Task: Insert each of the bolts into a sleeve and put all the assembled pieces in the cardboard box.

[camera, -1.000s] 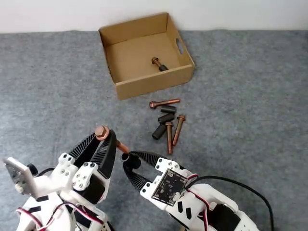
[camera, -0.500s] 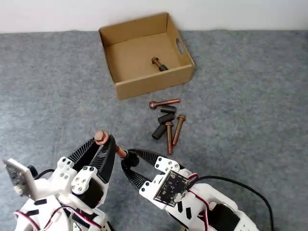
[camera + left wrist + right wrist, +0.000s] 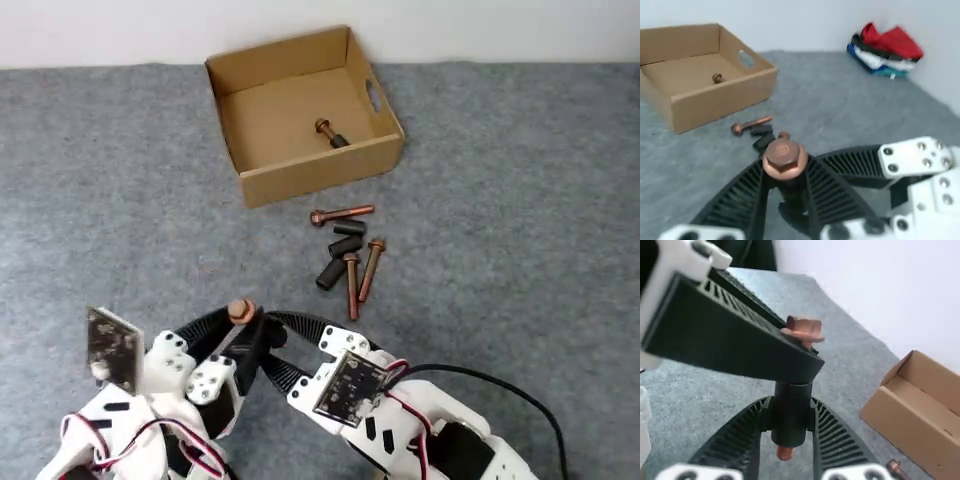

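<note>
Jaws on the left gripper (image 3: 786, 174) pinch a bolt (image 3: 785, 156), while jaws on the right gripper (image 3: 790, 422) squeeze the black sleeve (image 3: 791, 402) it seems pushed through.

Left gripper (image 3: 785, 169) clamped on bolt (image 3: 785, 155), right gripper (image 3: 788, 406) clamped on sleeve (image 3: 789, 427), tips meeting, arms side by side

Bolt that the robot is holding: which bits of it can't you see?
High view: the left tool covers the shank of the bolt.
Left wrist view: the bolt's own head hides its shank, and the dark part beneath is blurred.
Right wrist view: the sleeve wraps the shank's middle, so the thread inside is hidden.
</note>
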{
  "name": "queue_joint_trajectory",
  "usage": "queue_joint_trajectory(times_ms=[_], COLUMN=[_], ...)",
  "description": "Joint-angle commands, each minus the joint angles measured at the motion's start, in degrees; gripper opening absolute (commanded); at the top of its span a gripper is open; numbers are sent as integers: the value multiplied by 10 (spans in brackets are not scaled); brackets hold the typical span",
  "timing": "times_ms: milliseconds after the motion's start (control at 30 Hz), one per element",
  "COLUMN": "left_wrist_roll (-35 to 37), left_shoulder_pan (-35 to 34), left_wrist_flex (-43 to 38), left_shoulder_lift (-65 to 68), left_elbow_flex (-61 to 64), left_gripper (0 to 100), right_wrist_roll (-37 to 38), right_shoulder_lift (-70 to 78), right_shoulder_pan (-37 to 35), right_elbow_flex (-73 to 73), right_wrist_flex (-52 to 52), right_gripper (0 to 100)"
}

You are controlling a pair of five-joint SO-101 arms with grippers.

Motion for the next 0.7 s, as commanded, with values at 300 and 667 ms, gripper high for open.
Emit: queue_joint_trajectory(times_ms=[300,667], left_wrist_roll=[-11,-40], left_shoulder_pan=[-4,-91], left_wrist_flex=[29,27], left_shoulder_lift=[6,6], left_elbow_flex=[12,-51], left_gripper=[221,221], right_wrist_roll=[7,7], right_shoulder_lift=[-7,-12], right_shoulder_pan=[0,1], right_elbow_flex=[-14,3], right_wrist_flex=[-14,-11], right_gripper=[8,8])
